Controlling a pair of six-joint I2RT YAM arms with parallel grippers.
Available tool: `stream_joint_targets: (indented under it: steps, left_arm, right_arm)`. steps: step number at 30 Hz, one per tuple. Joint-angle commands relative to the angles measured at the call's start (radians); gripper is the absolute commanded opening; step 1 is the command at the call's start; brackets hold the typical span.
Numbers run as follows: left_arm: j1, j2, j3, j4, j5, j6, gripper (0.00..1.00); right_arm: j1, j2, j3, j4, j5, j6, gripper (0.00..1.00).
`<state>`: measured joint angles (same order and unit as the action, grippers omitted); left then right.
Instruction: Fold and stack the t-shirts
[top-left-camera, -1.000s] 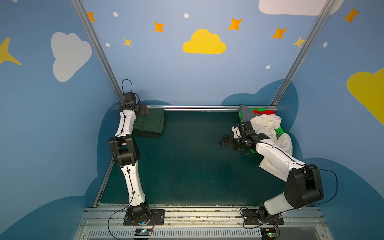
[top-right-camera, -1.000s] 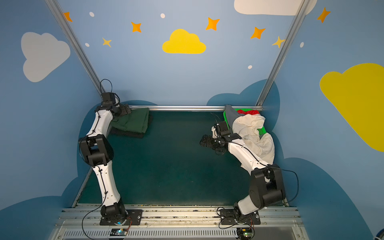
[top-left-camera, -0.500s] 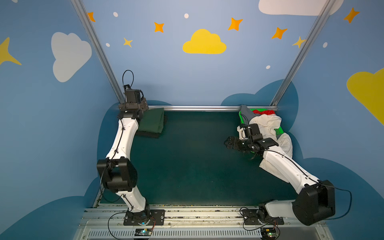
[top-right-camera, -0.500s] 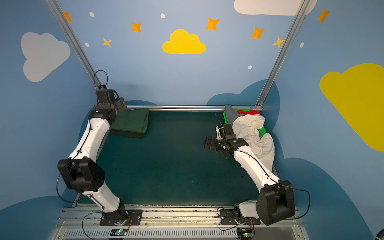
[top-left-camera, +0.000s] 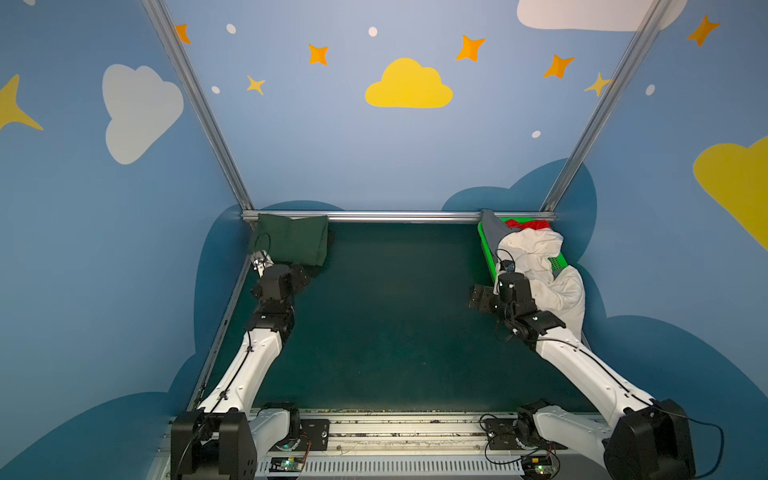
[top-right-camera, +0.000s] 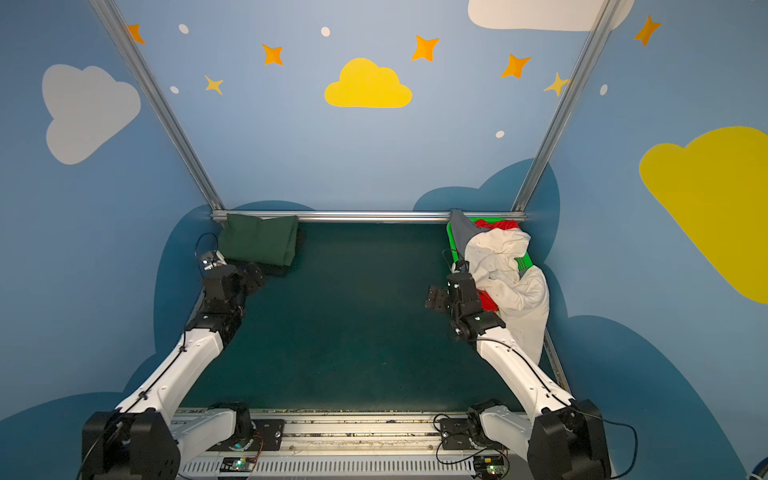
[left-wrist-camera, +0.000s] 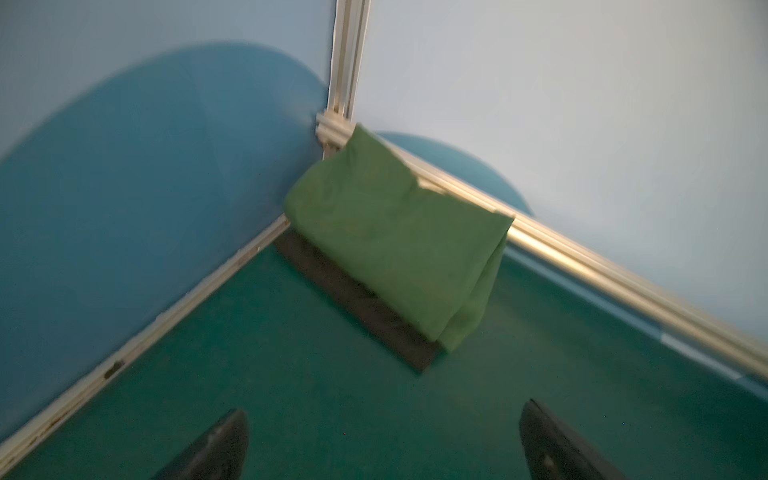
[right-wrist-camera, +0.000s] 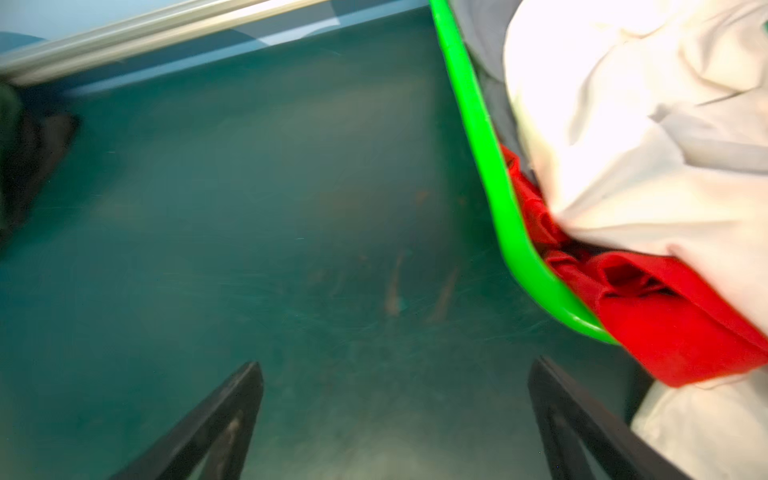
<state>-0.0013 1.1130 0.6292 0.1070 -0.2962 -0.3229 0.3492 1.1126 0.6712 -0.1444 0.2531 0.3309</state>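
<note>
While left claw (left-wrist-camera: 382, 407) and right claw (right-wrist-camera: 397, 361) gape empty, black tee (left-wrist-camera: 357, 301) mostly hidden — under green tee (left-wrist-camera: 395, 241)

No text, label, brand or number could be read in any view. A tiny white marking on the black joint of the left arm (top-left-camera: 262, 316), left of centre in a top view, was too small to make out. The wall decals (top-left-camera: 408, 85) showed only plain clouds and stars.
</note>
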Motion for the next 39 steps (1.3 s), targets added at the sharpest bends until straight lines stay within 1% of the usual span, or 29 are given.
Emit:
stream_joint_targets:
  steps: [1, 3, 5, 6, 7, 8, 9, 11, 12, 13, 16, 18, 19, 20, 22, 23, 24, 26, 27, 28, 31, 33, 35, 37, 39]
  left_arm:
    - [-0.012, -0.012, -0.102, 0.142, 0.018, 0.019, 1.0]
    - [-0.031, -0.013, -0.178, 0.22, 0.038, 0.076, 1.0]
    - [-0.056, -0.004, -0.256, 0.325, 0.045, 0.157, 1.0]
    - [-0.056, 0.002, -0.27, 0.335, 0.045, 0.168, 1.0]
    - [-0.056, 0.015, -0.277, 0.325, 0.047, 0.17, 1.0]
    - [-0.056, 0.03, -0.285, 0.324, 0.056, 0.168, 1.0]
    - [-0.057, 0.043, -0.295, 0.34, 0.066, 0.163, 1.0]
    - [-0.059, 0.068, -0.289, 0.361, 0.078, 0.169, 1.0]
    - [-0.058, 0.085, -0.29, 0.4, 0.072, 0.172, 1.0]
    - [-0.057, 0.11, -0.29, 0.438, 0.063, 0.176, 1.0]
    - [-0.058, 0.177, -0.245, 0.443, 0.064, 0.192, 1.0]
    - [-0.057, 0.219, -0.207, 0.429, 0.061, 0.205, 1.0]
    - [-0.055, 0.239, -0.186, 0.418, 0.056, 0.21, 1.0]
    - [-0.053, 0.255, -0.168, 0.401, 0.063, 0.22, 1.0]
    - [-0.053, 0.276, -0.158, 0.412, 0.097, 0.255, 1.0]
    - [-0.05, 0.277, -0.163, 0.43, 0.098, 0.261, 1.0]
    - [-0.043, 0.278, -0.171, 0.45, 0.097, 0.262, 1.0]
    - [-0.004, 0.31, -0.235, 0.599, 0.14, 0.248, 1.0]
    - [0.019, 0.346, -0.257, 0.676, 0.157, 0.218, 1.0]
    - [0.035, 0.365, -0.253, 0.689, 0.166, 0.202, 1.0]
    - [0.051, 0.386, -0.199, 0.6, 0.206, 0.201, 1.0]
    - [0.052, 0.382, -0.203, 0.602, 0.212, 0.2, 1.0]
    - [0.056, 0.387, -0.201, 0.603, 0.214, 0.2, 1.0]
    - [0.056, 0.388, -0.201, 0.603, 0.216, 0.2, 1.0]
    - [0.056, 0.387, -0.2, 0.603, 0.216, 0.2, 1.0]
  right_arm:
    - [-0.003, -0.014, -0.066, 0.2, 0.12, -0.127, 0.98]
    - [-0.004, 0.001, -0.08, 0.218, 0.135, -0.173, 0.98]
    - [-0.002, 0.033, -0.12, 0.299, 0.128, -0.24, 0.98]
    - [-0.004, 0.05, -0.136, 0.35, 0.153, -0.24, 0.98]
    - [-0.003, 0.058, -0.126, 0.338, 0.179, -0.239, 0.98]
    - [-0.004, 0.06, -0.114, 0.32, 0.179, -0.254, 0.98]
    - [-0.004, 0.061, -0.132, 0.37, 0.183, -0.283, 0.98]
    - [-0.002, 0.051, -0.202, 0.495, 0.169, -0.36, 0.98]
    - [-0.005, 0.048, -0.229, 0.531, 0.17, -0.374, 0.98]
    - [-0.009, 0.047, -0.252, 0.546, 0.177, -0.376, 0.98]
    - [-0.032, 0.074, -0.307, 0.613, 0.178, -0.354, 0.98]
    - [-0.035, 0.104, -0.344, 0.713, 0.176, -0.36, 0.98]
    - [-0.03, 0.1, -0.345, 0.711, 0.157, -0.379, 0.98]
    - [-0.033, 0.1, -0.362, 0.761, 0.114, -0.39, 0.98]
    - [-0.035, 0.119, -0.42, 0.943, 0.073, -0.414, 0.98]
    - [-0.035, 0.129, -0.425, 0.965, 0.083, -0.414, 0.98]
    - [-0.036, 0.134, -0.409, 0.933, 0.102, -0.411, 0.98]
    - [-0.039, 0.146, -0.392, 0.921, 0.1, -0.415, 0.98]
    - [-0.038, 0.152, -0.389, 0.918, 0.091, -0.426, 0.98]
    - [-0.039, 0.155, -0.385, 0.917, 0.086, -0.432, 0.98]
    - [-0.044, 0.186, -0.385, 0.962, 0.109, -0.459, 0.98]
    - [-0.05, 0.215, -0.371, 0.978, 0.13, -0.468, 0.98]
    - [-0.059, 0.247, -0.349, 0.978, 0.113, -0.485, 0.97]
    - [-0.076, 0.315, -0.35, 1.05, 0.109, -0.493, 0.98]
    - [-0.089, 0.365, -0.352, 1.126, 0.153, -0.468, 0.98]
